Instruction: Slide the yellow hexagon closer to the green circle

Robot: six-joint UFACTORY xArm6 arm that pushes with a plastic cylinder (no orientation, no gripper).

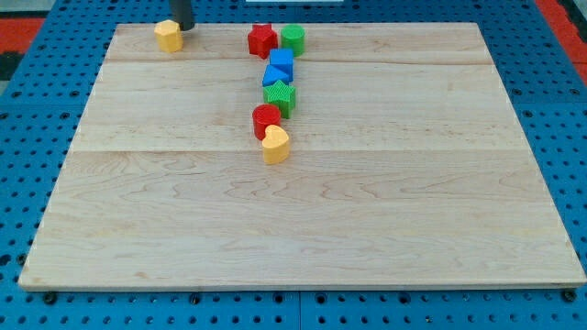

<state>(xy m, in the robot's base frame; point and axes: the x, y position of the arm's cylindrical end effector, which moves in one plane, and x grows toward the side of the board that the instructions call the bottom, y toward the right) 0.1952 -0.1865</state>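
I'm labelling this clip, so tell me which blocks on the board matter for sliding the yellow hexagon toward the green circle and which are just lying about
In the job: yellow hexagon, green circle, my tip just right of the hexagon.

Lying about: red star, two blue blocks, green star, red cylinder, yellow heart.

The tabletop (367,211) is pale wood with a light grain, in long planks. Around it lies a blue pegboard (18,137) dotted with holes. The hexagon (169,36) and the heart (275,145) are yellow. The star (262,40) and a rounded block (266,119) are red. The circle (293,38) and a second star (280,96) are green. Two blocks (280,67) are blue. My tip (183,27) is dark.
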